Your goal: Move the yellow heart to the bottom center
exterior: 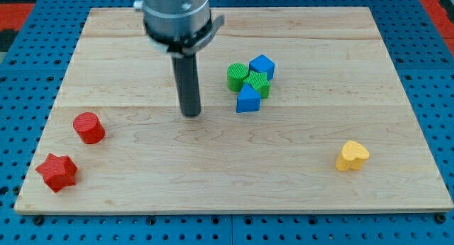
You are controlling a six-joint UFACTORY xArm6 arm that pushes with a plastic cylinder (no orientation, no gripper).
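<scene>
arm housing (176,14) cropped at top, perhaps

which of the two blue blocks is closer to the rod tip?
The lower blue block, at the bottom of the cluster, is closer to my tip. The other blue block sits at the cluster's upper right, beyond the two green blocks.

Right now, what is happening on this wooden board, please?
A robot arm with a dark rod is set to push the yellow heart to the bottom center. My tip rests near the board's middle, touching no block, left of a cluster of two green and two blue blocks. The heart sits apart at the view's lower right. A red cylinder and red star lie at the lower left.
</scene>
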